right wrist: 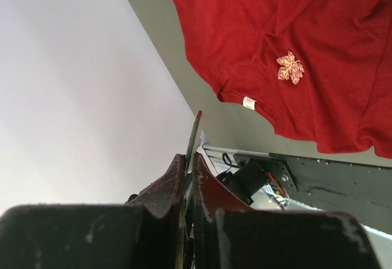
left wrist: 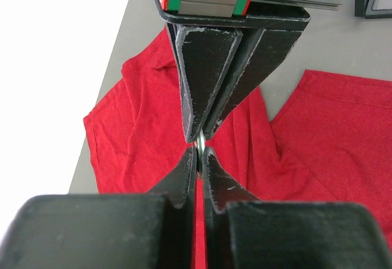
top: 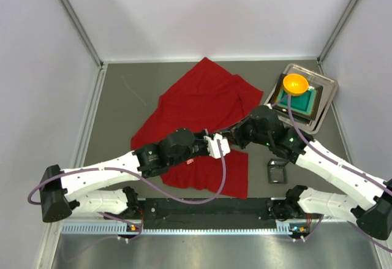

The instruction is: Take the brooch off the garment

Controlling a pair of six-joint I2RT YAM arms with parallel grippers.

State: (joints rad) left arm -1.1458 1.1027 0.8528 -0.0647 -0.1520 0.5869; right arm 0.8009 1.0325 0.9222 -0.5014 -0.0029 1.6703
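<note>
The red garment (top: 196, 100) lies spread on the table and also shows in the left wrist view (left wrist: 141, 134) and the right wrist view (right wrist: 245, 30). The pale pink leaf-shaped brooch (right wrist: 290, 67) sits on it near a hem, beside a small white tag (right wrist: 249, 102). My left gripper (top: 215, 146) and right gripper (top: 228, 140) meet tip to tip above the garment's near part. The left gripper (left wrist: 199, 152) is shut on a thin silvery flat piece (left wrist: 200, 143). The right gripper (right wrist: 188, 157) is shut on a thin flat piece (right wrist: 195, 131), seen edge-on. Neither gripper touches the brooch.
A metal tray (top: 324, 100) at the back right holds an orange bowl (top: 295, 84) and a teal block (top: 303, 102). A small black frame (top: 277, 171) lies right of the garment. White walls enclose the table on three sides.
</note>
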